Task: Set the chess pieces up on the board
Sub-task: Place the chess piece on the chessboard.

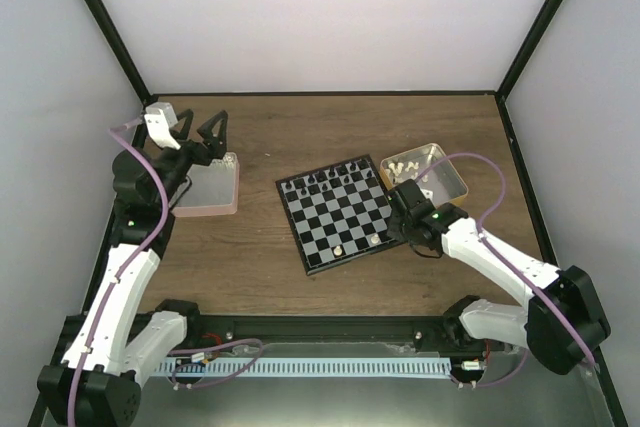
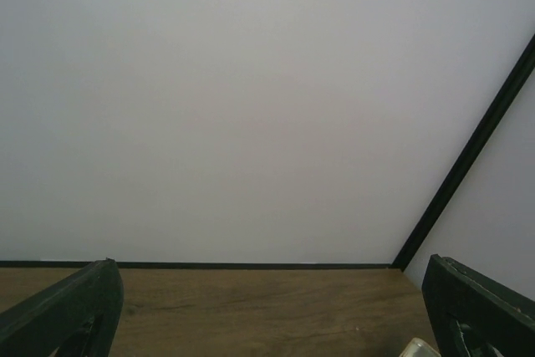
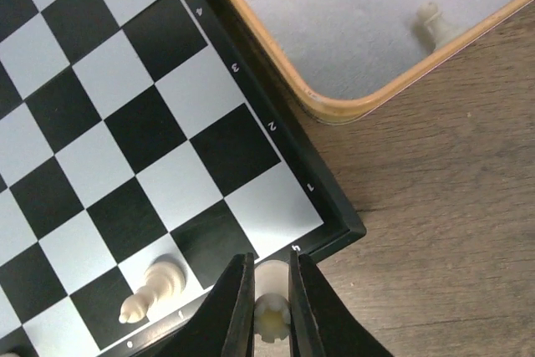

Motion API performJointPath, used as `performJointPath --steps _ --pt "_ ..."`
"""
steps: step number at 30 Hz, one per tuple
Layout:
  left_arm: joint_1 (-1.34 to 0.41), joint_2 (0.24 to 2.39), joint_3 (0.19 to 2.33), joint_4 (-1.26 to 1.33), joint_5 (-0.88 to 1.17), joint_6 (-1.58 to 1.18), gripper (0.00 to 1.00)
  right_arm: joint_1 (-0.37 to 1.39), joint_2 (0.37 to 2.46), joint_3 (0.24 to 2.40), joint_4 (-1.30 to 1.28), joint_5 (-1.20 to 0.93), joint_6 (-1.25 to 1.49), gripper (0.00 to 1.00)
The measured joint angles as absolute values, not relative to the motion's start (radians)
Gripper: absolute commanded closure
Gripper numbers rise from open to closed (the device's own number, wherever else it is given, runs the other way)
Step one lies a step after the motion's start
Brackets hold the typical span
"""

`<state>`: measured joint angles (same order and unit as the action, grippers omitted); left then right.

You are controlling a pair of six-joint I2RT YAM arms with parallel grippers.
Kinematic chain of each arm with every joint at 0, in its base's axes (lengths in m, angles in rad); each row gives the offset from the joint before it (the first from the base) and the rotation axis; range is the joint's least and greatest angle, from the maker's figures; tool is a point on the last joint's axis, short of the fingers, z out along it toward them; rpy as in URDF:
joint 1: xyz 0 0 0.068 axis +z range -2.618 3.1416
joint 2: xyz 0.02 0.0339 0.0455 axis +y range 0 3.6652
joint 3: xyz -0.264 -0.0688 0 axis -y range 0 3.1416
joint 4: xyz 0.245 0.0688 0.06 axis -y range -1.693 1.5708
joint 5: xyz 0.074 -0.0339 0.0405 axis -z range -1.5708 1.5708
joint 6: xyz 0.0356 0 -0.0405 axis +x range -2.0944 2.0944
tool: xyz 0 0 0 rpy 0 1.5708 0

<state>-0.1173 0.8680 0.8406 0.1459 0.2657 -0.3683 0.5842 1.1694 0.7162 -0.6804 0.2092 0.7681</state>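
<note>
The board (image 1: 335, 209) lies at the table's middle, with black chessmen along its far rows. My right gripper (image 3: 271, 267) is shut on a cream-white rook (image 3: 272, 322) and holds it over the board's near right corner (image 3: 326, 232), at the border by the h file. In the top view this gripper (image 1: 388, 234) sits at the board's right edge. A cream-white piece (image 3: 153, 288) stands on the near row, two squares left of the corner; another (image 1: 340, 248) stands further left. My left gripper (image 1: 203, 133) is open and empty above the pink tray (image 1: 206, 190); its fingers (image 2: 71, 311) are spread wide.
An orange-tan tray (image 1: 452, 183) with several cream-white pieces (image 1: 402, 165) stands just right of the board; its rim (image 3: 334, 112) is close to the board's edge, and several pieces show inside. The enclosure walls stand behind and at both sides.
</note>
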Motion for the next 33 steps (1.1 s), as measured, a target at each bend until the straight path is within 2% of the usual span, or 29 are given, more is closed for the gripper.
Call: performJointPath --steps 33 --pt "-0.117 0.85 0.82 0.161 0.252 -0.366 0.0 0.585 1.309 0.665 -0.505 0.259 0.773 0.91"
